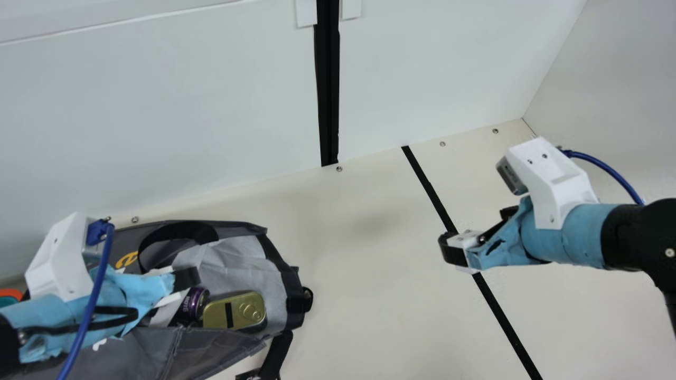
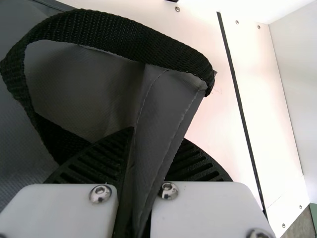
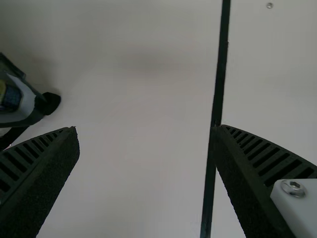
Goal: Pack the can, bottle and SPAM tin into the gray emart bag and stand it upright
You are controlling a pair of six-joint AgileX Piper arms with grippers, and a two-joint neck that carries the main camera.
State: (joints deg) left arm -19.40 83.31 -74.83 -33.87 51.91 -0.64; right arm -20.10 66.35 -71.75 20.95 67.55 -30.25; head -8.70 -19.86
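The gray emart bag lies at the left in the main view, its opening showing a purple can beside the gold SPAM tin. A pale item partly under the gripper cannot be made out as the bottle. My left gripper is over the bag; in the left wrist view the gripper is shut on a fold of the gray bag, near a black handle. My right gripper stands open above the table, right of the bag; the right wrist view shows the gripper with nothing between its fingers.
A black strip crosses the cream table below my right gripper. White panels rise behind the table. An orange-rimmed teal object stands at the far left edge. A black strap hangs off the bag's near right corner.
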